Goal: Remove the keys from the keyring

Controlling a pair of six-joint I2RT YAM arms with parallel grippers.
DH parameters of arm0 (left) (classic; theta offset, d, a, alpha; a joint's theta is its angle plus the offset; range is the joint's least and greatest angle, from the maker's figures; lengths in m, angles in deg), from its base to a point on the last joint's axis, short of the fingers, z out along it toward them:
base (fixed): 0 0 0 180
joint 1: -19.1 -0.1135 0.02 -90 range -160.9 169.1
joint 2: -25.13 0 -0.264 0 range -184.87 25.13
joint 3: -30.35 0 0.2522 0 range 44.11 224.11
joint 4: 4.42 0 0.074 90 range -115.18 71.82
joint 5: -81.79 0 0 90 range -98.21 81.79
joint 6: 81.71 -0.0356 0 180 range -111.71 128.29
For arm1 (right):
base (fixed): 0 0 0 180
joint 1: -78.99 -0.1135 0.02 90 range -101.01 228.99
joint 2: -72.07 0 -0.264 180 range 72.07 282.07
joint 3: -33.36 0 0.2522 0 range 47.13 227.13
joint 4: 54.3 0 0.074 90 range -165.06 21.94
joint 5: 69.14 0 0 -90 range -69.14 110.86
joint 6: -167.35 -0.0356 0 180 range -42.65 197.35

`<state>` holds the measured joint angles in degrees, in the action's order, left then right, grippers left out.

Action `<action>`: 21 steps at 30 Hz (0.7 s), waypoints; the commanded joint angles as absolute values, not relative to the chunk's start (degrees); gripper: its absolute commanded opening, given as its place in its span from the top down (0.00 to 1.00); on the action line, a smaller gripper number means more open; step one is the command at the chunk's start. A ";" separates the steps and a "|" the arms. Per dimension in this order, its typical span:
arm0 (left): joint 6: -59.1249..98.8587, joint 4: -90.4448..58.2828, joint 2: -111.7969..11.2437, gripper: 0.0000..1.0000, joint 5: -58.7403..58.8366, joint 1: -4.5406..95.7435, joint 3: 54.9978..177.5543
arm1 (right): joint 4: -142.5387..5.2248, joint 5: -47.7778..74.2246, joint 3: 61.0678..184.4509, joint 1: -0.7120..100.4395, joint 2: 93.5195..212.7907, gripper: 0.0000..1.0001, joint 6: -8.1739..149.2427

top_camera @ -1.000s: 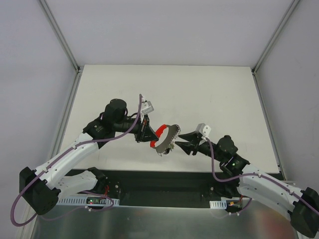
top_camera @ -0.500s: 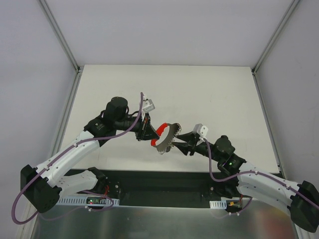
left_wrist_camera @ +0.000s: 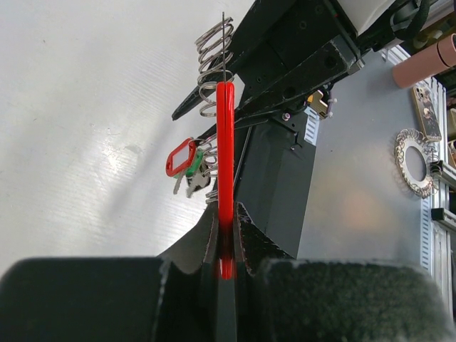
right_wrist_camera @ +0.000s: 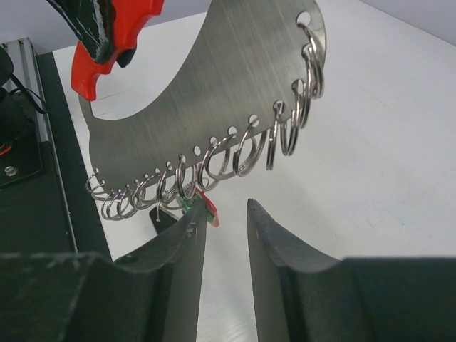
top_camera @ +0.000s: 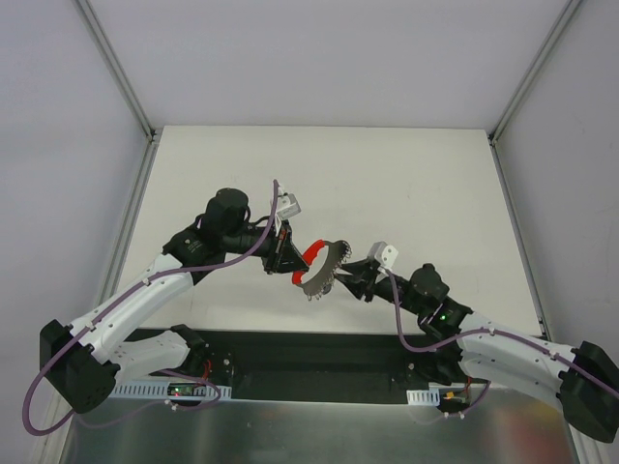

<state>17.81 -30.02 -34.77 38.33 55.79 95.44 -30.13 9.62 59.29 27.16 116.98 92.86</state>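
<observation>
My left gripper (top_camera: 288, 255) is shut on the red handle of the keyring (top_camera: 310, 257) and holds it above the table. In the left wrist view (left_wrist_camera: 226, 229) the keyring (left_wrist_camera: 225, 142) stands edge-on between the jaws. Its curved metal plate (right_wrist_camera: 214, 78) carries a row of several split rings (right_wrist_camera: 235, 153). The keys (left_wrist_camera: 188, 165), with a red tag and a green bit, hang from the lower rings. In the right wrist view the keys (right_wrist_camera: 205, 208) are partly hidden behind a finger. My right gripper (right_wrist_camera: 226, 208) is open just below the rings, its left finger in front of the keys. It also shows in the top view (top_camera: 345, 275).
The white table (top_camera: 406, 174) extends behind both arms. A black rail (top_camera: 309, 350) runs along the near edge. Past the edge, the left wrist view shows an ornate metal ring (left_wrist_camera: 415, 161) and a pinkish cylinder (left_wrist_camera: 429, 60).
My right gripper has moved only slightly, beside the keyring's rings. My left gripper holds the keyring almost still.
</observation>
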 commanded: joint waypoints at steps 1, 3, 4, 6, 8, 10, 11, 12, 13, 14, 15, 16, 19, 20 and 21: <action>16.29 -29.26 -34.02 1.00 40.74 55.66 98.77 | -26.23 11.99 58.73 26.17 118.04 0.69 94.40; 16.20 -29.35 -34.20 1.00 40.83 55.66 99.04 | -25.53 12.16 58.29 25.73 118.57 0.68 94.22; 16.20 -29.43 -34.20 1.00 40.83 55.66 99.21 | -24.74 12.16 58.11 25.55 119.09 0.68 94.05; 16.11 -29.52 -34.46 1.00 40.92 55.66 99.48 | -24.12 11.99 58.02 25.20 119.53 0.67 93.96; 16.11 -29.70 -34.55 1.00 41.00 55.66 99.74 | -23.33 11.73 57.85 24.85 119.80 0.66 94.05; 16.02 -29.79 -34.55 1.00 41.27 55.66 99.92 | -22.80 12.07 57.76 24.68 119.97 0.66 94.22; 16.02 -29.96 -34.55 1.00 41.27 55.66 100.00 | -22.71 12.16 57.76 24.67 119.97 0.65 94.40; 16.02 -29.88 -34.64 1.00 41.36 55.66 100.01 | -22.62 12.25 57.76 24.59 119.89 0.65 94.40; 15.93 -30.05 -34.64 1.00 41.36 55.66 100.01 | -22.36 12.08 57.76 24.59 119.80 0.65 94.40; 15.93 -30.14 -34.64 1.00 41.36 55.66 100.01 | -22.27 11.81 57.85 24.50 119.71 0.65 94.31; 15.85 -30.14 -34.72 1.00 41.36 55.66 100.09 | -22.27 11.64 57.93 24.50 119.62 0.64 94.22; 15.85 -30.14 -34.81 1.00 41.44 55.66 100.01 | -22.10 11.46 57.94 24.41 119.54 0.64 94.22; 15.93 -30.31 -34.90 1.00 41.97 55.66 100.09 | -21.57 12.42 57.85 24.06 119.71 0.63 94.57; 15.93 -30.31 -34.99 1.00 42.06 55.66 100.27 | -21.48 13.04 57.85 24.06 119.80 0.62 94.75; 15.93 -30.31 -34.90 1.00 42.15 55.66 100.18 | -21.48 13.22 57.85 24.06 119.80 0.62 94.93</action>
<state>16.80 -31.48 -34.90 39.53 55.79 97.38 -26.13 11.80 57.69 24.47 119.93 93.64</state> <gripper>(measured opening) 0.039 0.374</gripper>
